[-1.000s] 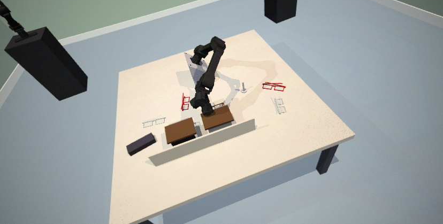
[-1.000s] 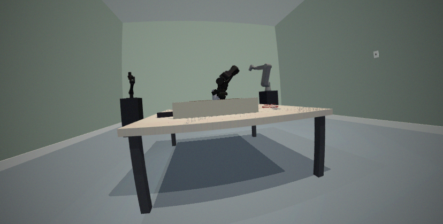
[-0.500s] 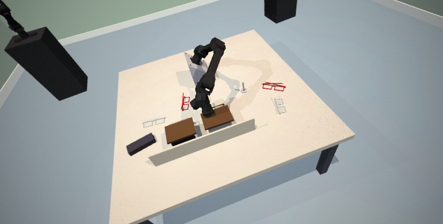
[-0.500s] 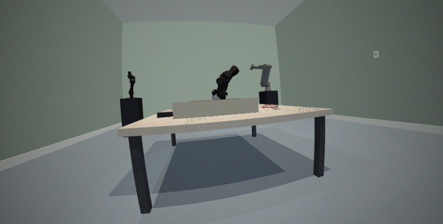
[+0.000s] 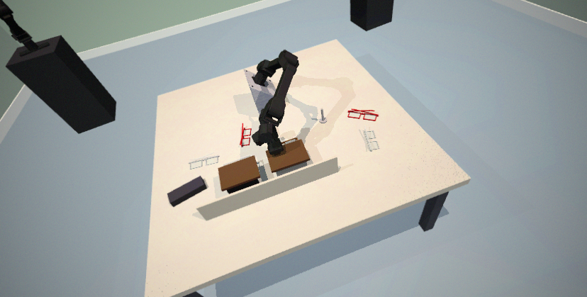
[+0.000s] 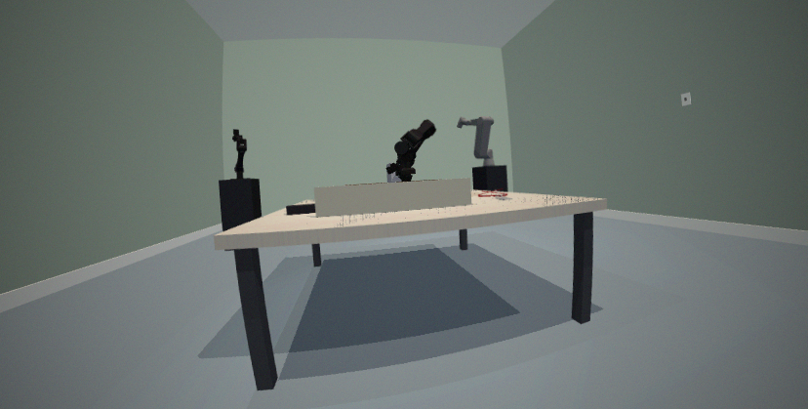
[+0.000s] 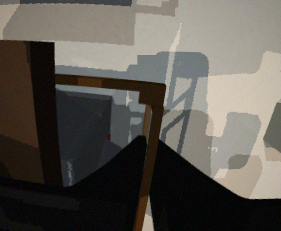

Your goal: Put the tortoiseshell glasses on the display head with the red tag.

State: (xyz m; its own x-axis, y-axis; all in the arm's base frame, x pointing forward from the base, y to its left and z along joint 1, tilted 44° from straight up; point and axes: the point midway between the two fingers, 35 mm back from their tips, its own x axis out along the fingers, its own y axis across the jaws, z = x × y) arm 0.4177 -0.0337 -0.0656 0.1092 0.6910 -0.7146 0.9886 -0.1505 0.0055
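My gripper (image 7: pixel 145 143) is shut on the tortoiseshell glasses (image 7: pixel 111 83) by one end of the front frame. In the top view it is at the left rear of the right display head (image 5: pixel 292 157) (image 7: pixel 84 116). That head has a brown top and a grey body; a small red spot (image 7: pixel 109 137) shows on it in the wrist view. The brown top covers part of the glasses there. Nose, ears, bridge and temples cannot be made out, nor whether glasses and head touch. The other head (image 5: pixel 239 172), brown-topped with a dark body, stands to the left, apart.
A long low pale wall (image 5: pixel 271 190) (image 6: pixel 392 198) stands in front of both heads. A dark block (image 5: pixel 187 191) lies left. Red glasses (image 5: pixel 245 135) and wire glasses (image 5: pixel 203 161) lie left; more red glasses (image 5: pixel 363 114) and wire glasses (image 5: pixel 371 139) lie right. A small stand (image 5: pixel 322 120) is behind.
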